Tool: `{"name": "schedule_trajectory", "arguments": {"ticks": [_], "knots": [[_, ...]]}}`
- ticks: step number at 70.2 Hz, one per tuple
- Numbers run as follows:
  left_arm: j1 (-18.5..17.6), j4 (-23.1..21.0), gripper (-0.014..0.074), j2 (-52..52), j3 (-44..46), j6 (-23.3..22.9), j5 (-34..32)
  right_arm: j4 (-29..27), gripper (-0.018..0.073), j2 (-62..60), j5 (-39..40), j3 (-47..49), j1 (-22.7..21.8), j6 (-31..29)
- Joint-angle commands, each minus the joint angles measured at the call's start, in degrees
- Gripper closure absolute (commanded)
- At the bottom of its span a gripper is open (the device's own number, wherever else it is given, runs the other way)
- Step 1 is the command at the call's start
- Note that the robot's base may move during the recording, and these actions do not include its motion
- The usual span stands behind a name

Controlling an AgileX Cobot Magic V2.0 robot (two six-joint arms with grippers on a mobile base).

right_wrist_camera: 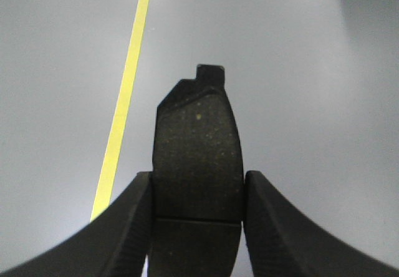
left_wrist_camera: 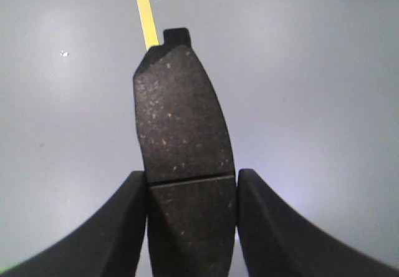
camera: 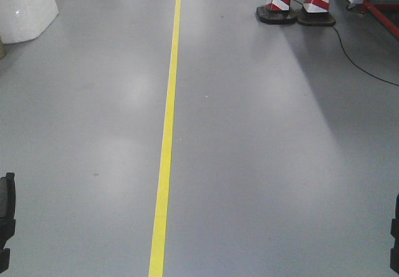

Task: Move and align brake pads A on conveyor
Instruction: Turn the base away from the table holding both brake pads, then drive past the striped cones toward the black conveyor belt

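A grey floor [camera: 262, 165] was seen across the whole front view, divided by a yellow line [camera: 167, 133] running from the top centre to the bottom edge. Two red-and-white striped cones [camera: 278, 2] were stood side by side on dark bases in the upper right. A black cable [camera: 355, 55] was trailed from beside them toward the right edge, and part of a red frame [camera: 381, 9] was visible in the upper right corner. A white blocky object [camera: 25, 9] was set in the upper left corner. Dark ribbed parts were cut off at the lower left [camera: 6, 221] and lower right edges; what they were could not be told.

In the left wrist view, the left end effector [left_wrist_camera: 191, 183] was clamped on a first brake pad [left_wrist_camera: 181, 121], its two black fingers [left_wrist_camera: 118, 227] pressed against the pad's long sides at the thin groove. The pad was held pointing up the frame, a small tab at its far end, with the floor and a short piece of the yellow line behind it.

In the right wrist view, the right end effector [right_wrist_camera: 197, 186] was likewise closed on a second brake pad [right_wrist_camera: 198, 146], gripped between ribbed fingers [right_wrist_camera: 124, 227] near its groove, above the floor and to the right of the yellow line.
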State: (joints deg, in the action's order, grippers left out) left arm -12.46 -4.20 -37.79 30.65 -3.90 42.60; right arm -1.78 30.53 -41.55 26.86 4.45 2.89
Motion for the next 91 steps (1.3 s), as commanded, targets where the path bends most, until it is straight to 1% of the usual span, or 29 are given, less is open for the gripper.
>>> {"name": "schedule_trajectory", "arguments": {"ticks": [1, 91], "knots": [[-0.19, -0.46, 0.0604, 0.06, 1.44, -0.34, -4.51, 0.14, 0.0561, 0.24, 4.46, 1.67, -0.23, -0.25], [-0.19, -0.46, 0.0604, -0.04, 1.44, -0.34, -4.51, 0.14, 0.0561, 0.24, 4.43, 1.67, -0.23, -0.25]]}}
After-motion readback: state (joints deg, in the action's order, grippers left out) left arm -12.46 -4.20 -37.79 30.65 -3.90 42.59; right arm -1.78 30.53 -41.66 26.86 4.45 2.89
